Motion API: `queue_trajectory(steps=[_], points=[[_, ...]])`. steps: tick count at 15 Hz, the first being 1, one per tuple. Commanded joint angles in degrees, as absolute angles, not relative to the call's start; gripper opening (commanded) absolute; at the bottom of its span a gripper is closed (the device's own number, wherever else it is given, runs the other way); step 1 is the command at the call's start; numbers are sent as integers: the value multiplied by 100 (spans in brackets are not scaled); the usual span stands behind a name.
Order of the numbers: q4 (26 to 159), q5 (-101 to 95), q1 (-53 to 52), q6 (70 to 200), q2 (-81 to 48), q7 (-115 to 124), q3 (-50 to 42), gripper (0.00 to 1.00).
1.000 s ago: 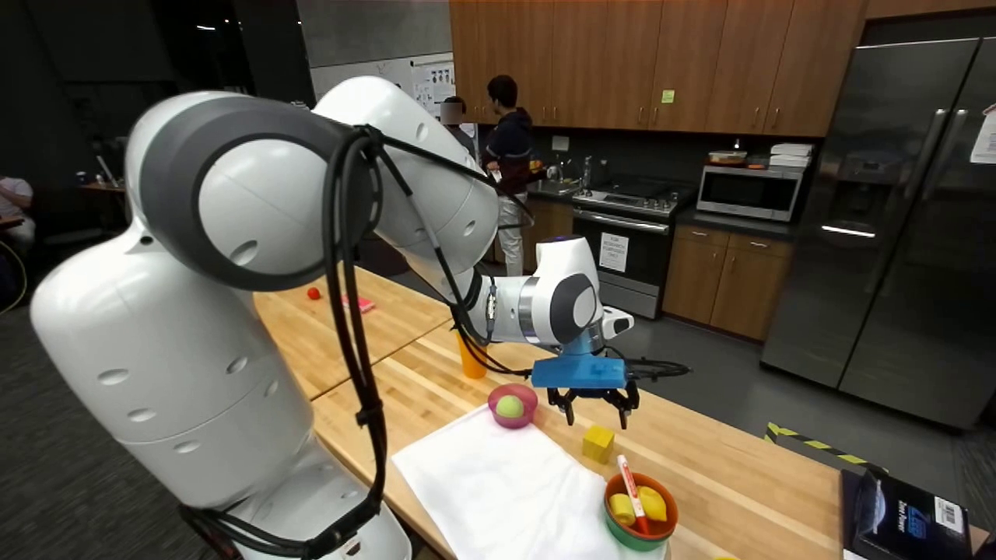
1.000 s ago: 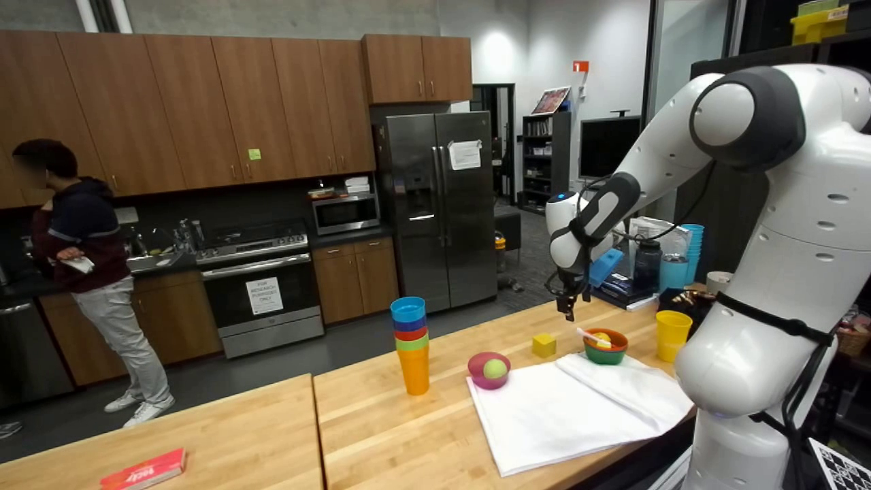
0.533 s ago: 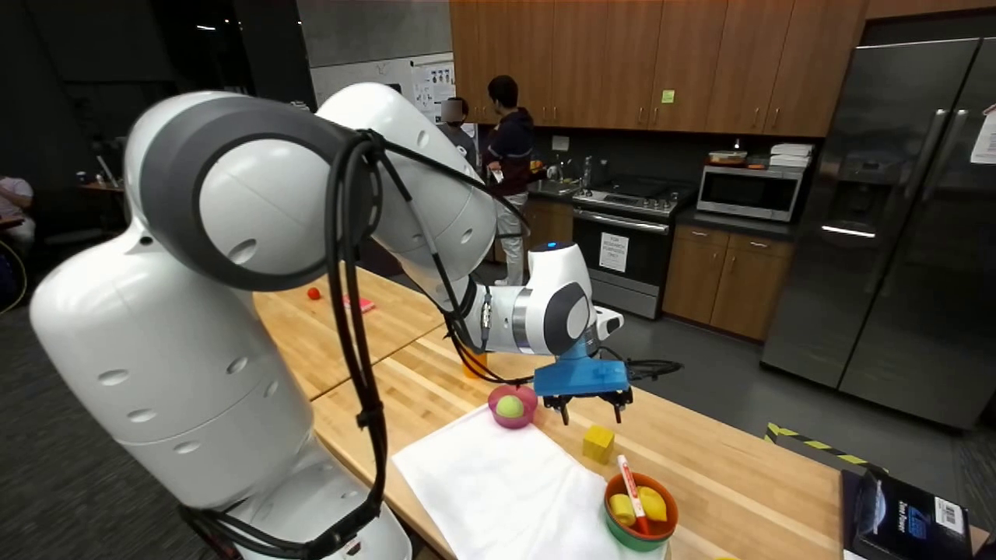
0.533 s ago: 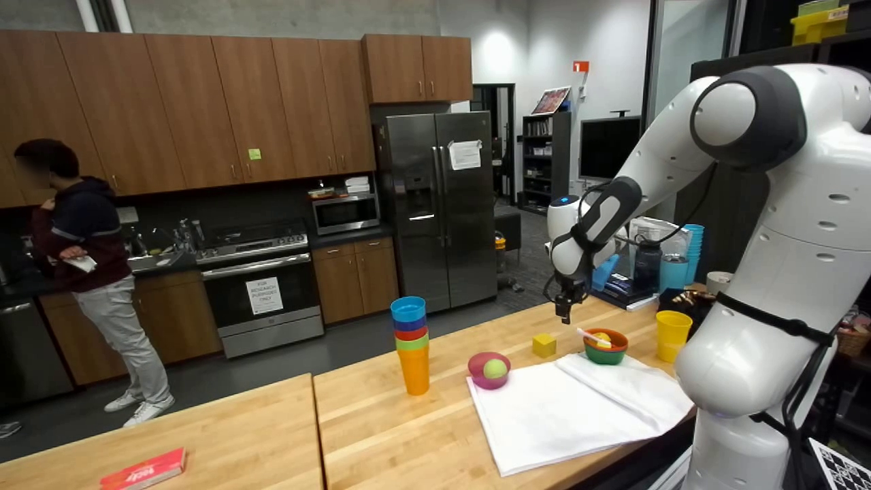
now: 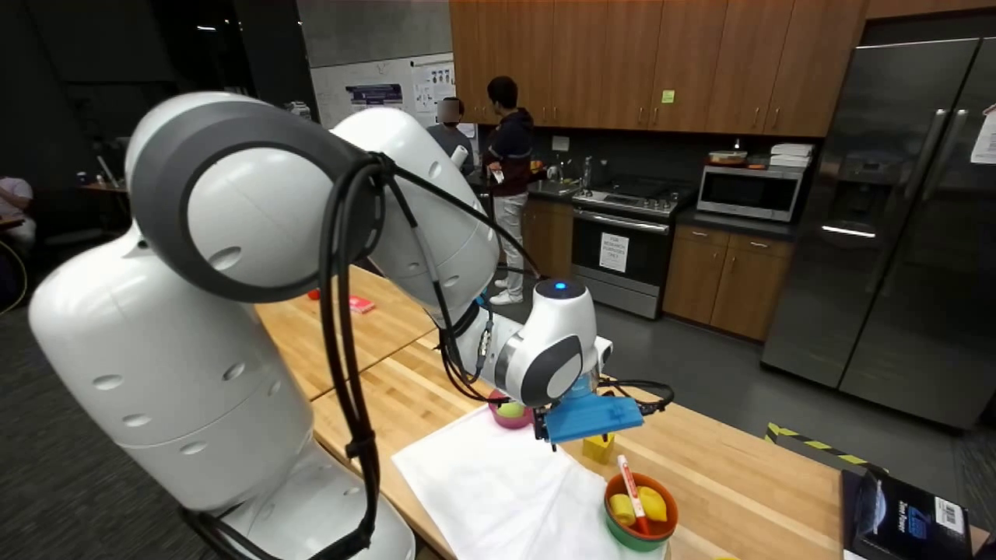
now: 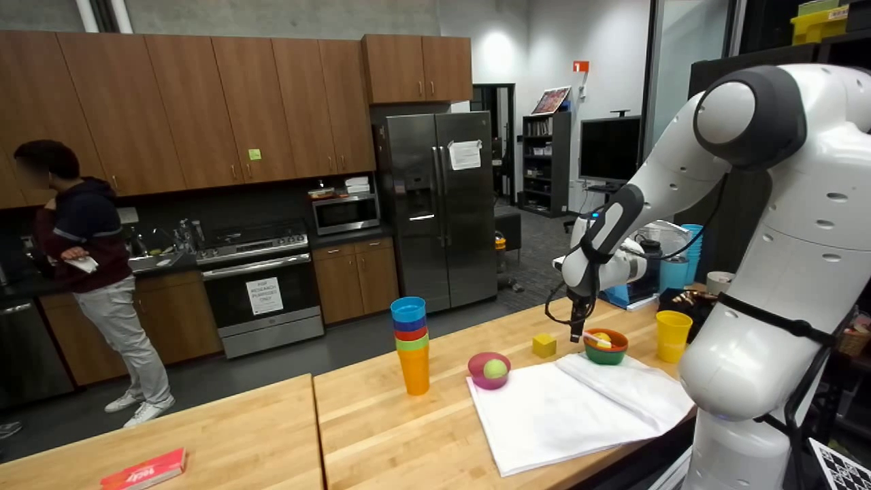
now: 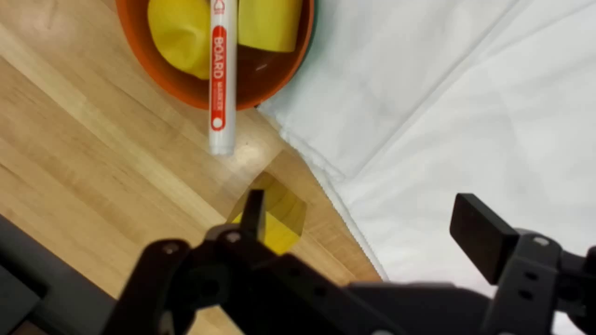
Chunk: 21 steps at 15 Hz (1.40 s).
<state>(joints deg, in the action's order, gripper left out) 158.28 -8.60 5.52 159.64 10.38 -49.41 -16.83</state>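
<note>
Hovers with gripper spread wide, gripping nothing, over edge of white cloth. Has yellow block on table beside cloth, partly hidden by gripper in wrist view. Could bump block if lowered off-centre, pinch cloth on closing, or snag marker overhanging orange bowl if swung sideways.

In an exterior view, you see wooden cabinets at ten o'clock, grey floor at eight, white wall at one, a bookshelf at two.

The glossy white arm has grey bands, black cables and a black tool
</note>
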Motion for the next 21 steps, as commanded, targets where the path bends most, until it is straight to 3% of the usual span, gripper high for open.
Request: queue_trajectory(steps=[1, 5, 10, 17, 21], points=[[15889, -458, 660, 15855, 1176, -6035, -2060, 100], [15973, -1187, 1420, 16064, 1329, -6262, -2185, 100], [15854, -1249, 1586, 16315, 1411, -6738, -2319, 100], [15021, 1985, -594, 15684, 576, -8791, -3136, 100], [14065, 3454, -1034, 15172, -363, -9742, -3039, 100]])
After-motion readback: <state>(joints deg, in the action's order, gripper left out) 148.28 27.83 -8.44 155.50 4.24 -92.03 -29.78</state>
